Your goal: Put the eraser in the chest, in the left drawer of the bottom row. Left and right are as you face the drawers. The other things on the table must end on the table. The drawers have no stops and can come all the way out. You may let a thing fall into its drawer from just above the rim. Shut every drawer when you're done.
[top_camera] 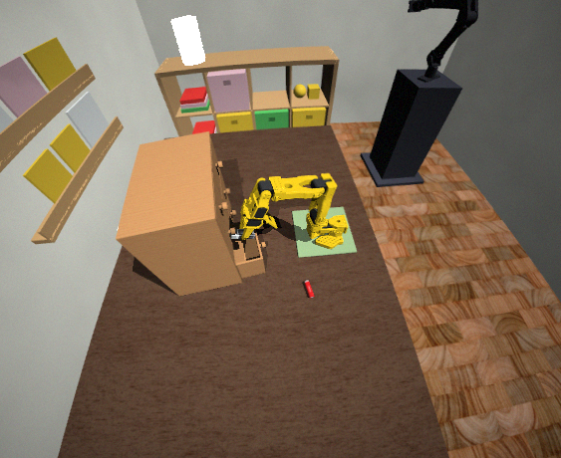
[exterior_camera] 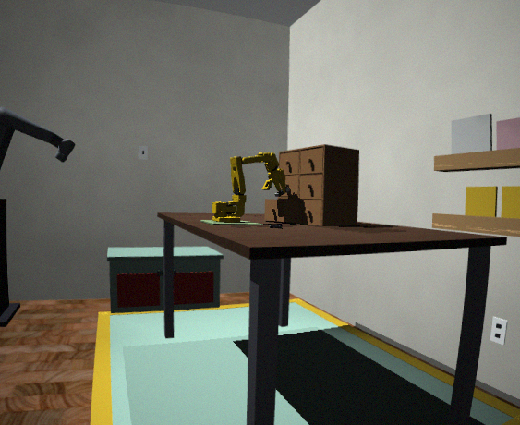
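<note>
The wooden chest [top_camera: 181, 211] stands on the left of the table, with its drawer fronts facing the arm; it also shows in the exterior view [exterior_camera: 320, 185]. Its bottom-row left drawer [top_camera: 250, 256] is pulled out and open at the top, and it shows in the exterior view as well [exterior_camera: 274, 212]. My gripper [top_camera: 238, 238] hangs just above the back part of this drawer, close to the chest front, and is shut on a small pale eraser [top_camera: 235, 237]. In the exterior view the gripper [exterior_camera: 285, 190] is above the open drawer; the eraser is too small to make out there.
A small red cylinder [top_camera: 309, 289] lies on the table in front of the open drawer, apart from it. The arm's base stands on a green mat [top_camera: 325, 233]. The other drawers look shut. A black arm on a pedestal [top_camera: 414, 124] stands off the table.
</note>
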Controlling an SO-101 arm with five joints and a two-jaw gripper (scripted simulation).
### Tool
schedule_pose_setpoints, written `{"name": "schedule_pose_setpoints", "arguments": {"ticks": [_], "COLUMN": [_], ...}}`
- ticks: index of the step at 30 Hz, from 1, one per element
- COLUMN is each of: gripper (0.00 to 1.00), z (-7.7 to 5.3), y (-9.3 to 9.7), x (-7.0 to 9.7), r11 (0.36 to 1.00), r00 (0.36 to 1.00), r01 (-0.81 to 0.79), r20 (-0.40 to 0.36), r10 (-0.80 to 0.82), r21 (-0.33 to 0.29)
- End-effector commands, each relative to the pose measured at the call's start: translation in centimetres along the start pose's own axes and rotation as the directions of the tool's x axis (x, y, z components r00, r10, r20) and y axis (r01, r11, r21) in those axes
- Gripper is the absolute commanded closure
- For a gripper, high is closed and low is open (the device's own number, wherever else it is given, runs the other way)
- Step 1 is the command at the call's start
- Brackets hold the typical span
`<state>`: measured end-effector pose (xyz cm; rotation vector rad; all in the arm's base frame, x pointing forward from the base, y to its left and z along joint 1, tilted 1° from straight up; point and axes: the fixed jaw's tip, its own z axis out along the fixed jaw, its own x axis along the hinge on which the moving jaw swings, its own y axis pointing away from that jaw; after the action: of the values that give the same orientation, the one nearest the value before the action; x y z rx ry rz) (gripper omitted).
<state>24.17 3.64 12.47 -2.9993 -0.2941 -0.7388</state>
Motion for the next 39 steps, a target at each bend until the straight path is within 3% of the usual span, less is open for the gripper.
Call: {"name": "schedule_pose_setpoints", "arguments": {"ticks": [1,14,21,31,36,39], "gripper": [1.0,1.0,1.0,1.0,1.0,1.0], "z": [-0.8,-0.8,1.5,1.5,3.0,3.0], "y": [-0.4,-0.4,-0.3,-0.3,-0.2,-0.2], "x": [1.0,1.0,-0.3,-0.3,-1.5,-1.5], "r11": [1.0,1.0,1.0,1.0,1.0,1.0], "r00": [0.998,0.998,0.998,0.998,0.999,0.999], "r01": [0.014,0.014,0.009,0.009,0.005,0.005], "r20": [-0.055,-0.055,-0.054,-0.054,-0.054,-0.054], "r10": [-0.014,-0.014,-0.008,-0.008,-0.004,-0.004], "r21": [0.009,0.009,0.006,0.006,0.004,0.004]}}
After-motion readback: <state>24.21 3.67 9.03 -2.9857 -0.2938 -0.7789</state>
